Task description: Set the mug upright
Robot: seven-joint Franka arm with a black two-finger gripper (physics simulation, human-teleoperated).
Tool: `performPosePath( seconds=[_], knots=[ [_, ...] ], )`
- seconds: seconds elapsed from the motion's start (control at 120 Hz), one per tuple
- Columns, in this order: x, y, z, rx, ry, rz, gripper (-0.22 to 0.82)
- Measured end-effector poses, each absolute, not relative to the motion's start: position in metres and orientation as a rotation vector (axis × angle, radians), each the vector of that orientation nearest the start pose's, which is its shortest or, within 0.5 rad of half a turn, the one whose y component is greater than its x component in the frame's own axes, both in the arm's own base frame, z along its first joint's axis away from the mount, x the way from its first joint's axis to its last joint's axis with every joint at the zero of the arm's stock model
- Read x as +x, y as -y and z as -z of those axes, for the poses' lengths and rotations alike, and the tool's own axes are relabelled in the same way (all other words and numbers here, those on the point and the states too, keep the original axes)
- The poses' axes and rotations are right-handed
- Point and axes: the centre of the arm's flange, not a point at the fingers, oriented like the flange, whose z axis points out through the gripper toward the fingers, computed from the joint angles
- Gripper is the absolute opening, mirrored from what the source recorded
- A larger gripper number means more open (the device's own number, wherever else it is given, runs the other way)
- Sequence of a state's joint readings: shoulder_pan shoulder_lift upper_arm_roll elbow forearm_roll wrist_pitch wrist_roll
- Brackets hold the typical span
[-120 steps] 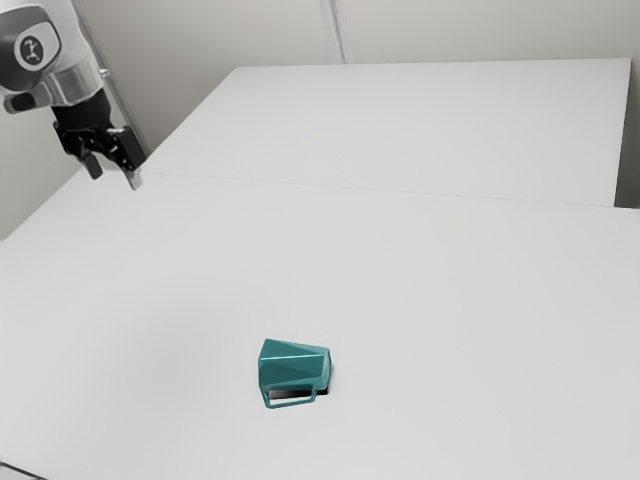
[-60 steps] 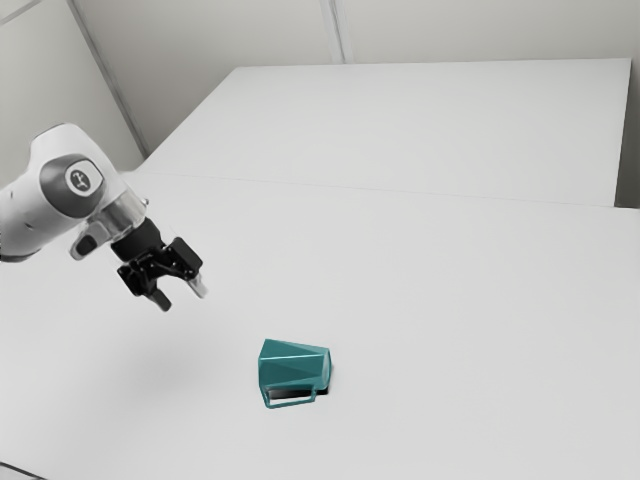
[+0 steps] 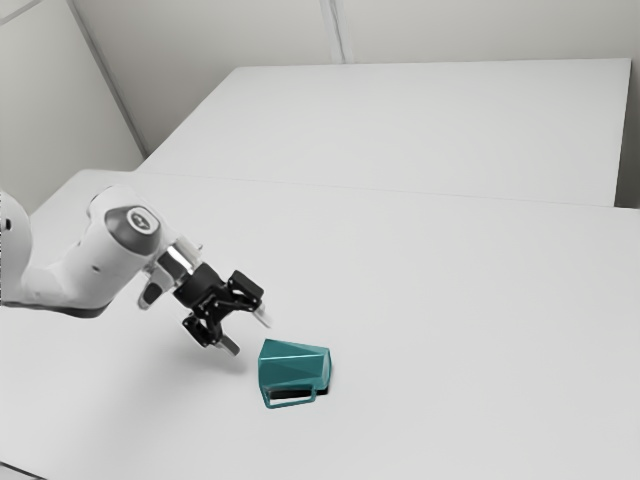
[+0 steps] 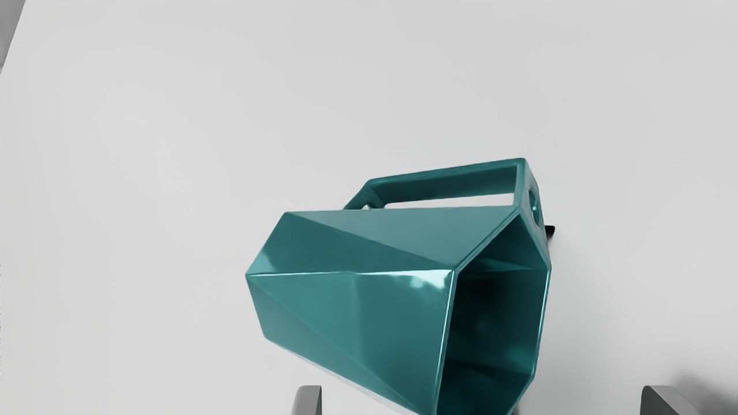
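At the exterior view's far left, a thin dark line crossed the lower corner, and above it the white arm came in low over the pale table. Next came the black gripper, tilted down toward the exterior view's right, its two fingers standing wide apart with nothing clamped between them. Just beyond the fingertips was the teal, faceted mug — lying on its side on the table, near the gripper. Its open mouth faced the gripper, at the exterior view's left end of the mug, and in the wrist view the dark inside showed. The handle stuck out sideways toward the exterior view's bottom edge, with a small black patch beside it. The narrower base pointed to the exterior view's right — away from the gripper.
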State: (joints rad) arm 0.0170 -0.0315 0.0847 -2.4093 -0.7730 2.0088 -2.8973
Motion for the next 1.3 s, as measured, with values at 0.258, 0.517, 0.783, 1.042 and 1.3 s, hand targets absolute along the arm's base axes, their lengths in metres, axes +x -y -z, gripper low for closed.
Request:
performPosePath(
  seconds=[0.258, 0.517, 0.783, 1.042, 1.3],
  knots=[
    [0.453, 0.035, -0.289, -0.573, -3.125, 1.25, 0.6],
    [0.455, 0.059, -0.287, -0.563, -3.11, 1.277, 0.43],
    [0.469, 0.052, -0.313, -0.485, -3.075, 1.194, 0.0],
    [0.474, 0.064, -0.33, -0.419, -3.049, 1.153, -0.14],
    [0.468, 0.105, -0.347, -0.214, -3.076, 1.059, -0.16]
  ],
)
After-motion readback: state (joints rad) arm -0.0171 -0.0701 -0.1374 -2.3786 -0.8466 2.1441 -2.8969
